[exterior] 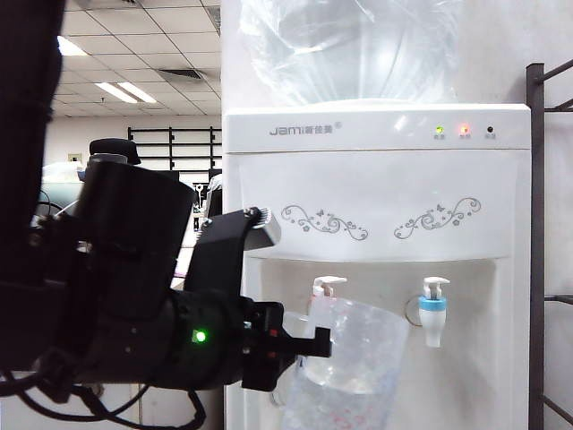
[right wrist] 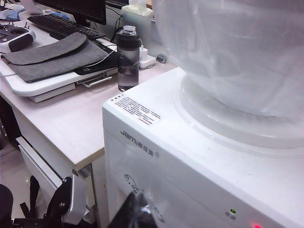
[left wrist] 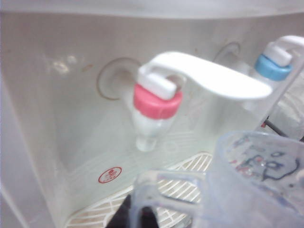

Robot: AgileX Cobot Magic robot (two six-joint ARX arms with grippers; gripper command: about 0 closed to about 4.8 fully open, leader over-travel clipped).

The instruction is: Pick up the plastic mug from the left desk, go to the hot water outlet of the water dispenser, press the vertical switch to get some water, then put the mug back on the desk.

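So the left gripper (exterior: 315,342) is clamped on the handle of the plastic mug (exterior: 354,358), holding it up inside the recess of the water dispenser (exterior: 376,134), roughly level with the taps. In the left wrist view the mug's rim (left wrist: 256,180) sits just below and to the side of the hot water outlet (left wrist: 154,107), the one with the red collar, and its vertical switch (left wrist: 209,78) sticks out over the mug. I can't tell if the mug touches it. The blue-collared tap (exterior: 433,309) is off to the side, apart from the mug. The right gripper (right wrist: 135,213) is clenched with nothing in it, hanging high beside the dispenser's top near the big clear bottle (right wrist: 228,52). Off beside that is the counter (right wrist: 61,118) with a dark bottle (right wrist: 128,57) on it.
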